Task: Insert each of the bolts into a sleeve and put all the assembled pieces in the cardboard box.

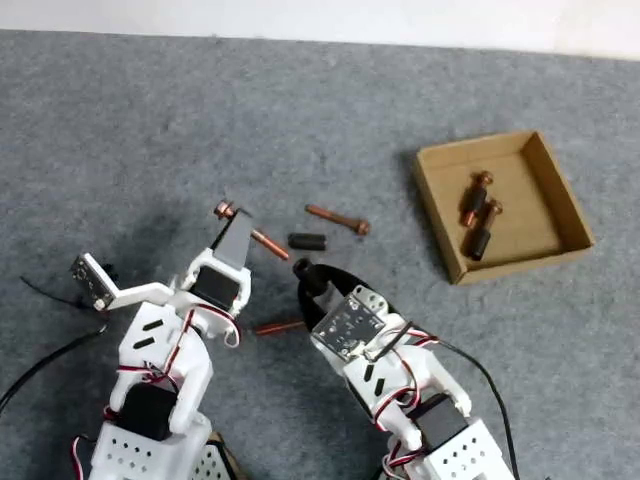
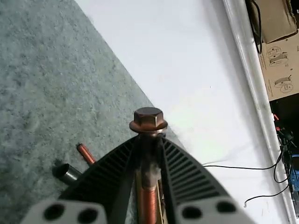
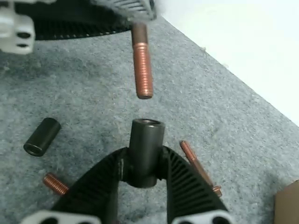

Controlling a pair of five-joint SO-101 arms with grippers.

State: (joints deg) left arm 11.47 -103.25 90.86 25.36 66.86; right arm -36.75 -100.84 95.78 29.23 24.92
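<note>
Nearest the arm bases, the first of three bare bolts, the near bolt, lies on the grey-carpeted bench. It sits between the two arms and partly under them.

Just beyond it, the right gripper is clamped around the held sleeve, one of two empty black sleeves, whose open mouth faces away from the arm. The left gripper is closed tight on the held bolt, pinching the shank just below the hex head. In the right wrist view the threaded end hangs just above the sleeve's mouth, apart from it and not quite in line.

Farther out, the loose sleeve lies on its side. Just past it the far bolt lies flat, near the sleeve but not touching it.

Farthest, off on the right arm's side, stands the one cardboard box. Two assembled pieces lie side by side inside it, each a bolt with a black sleeve on it.
</note>
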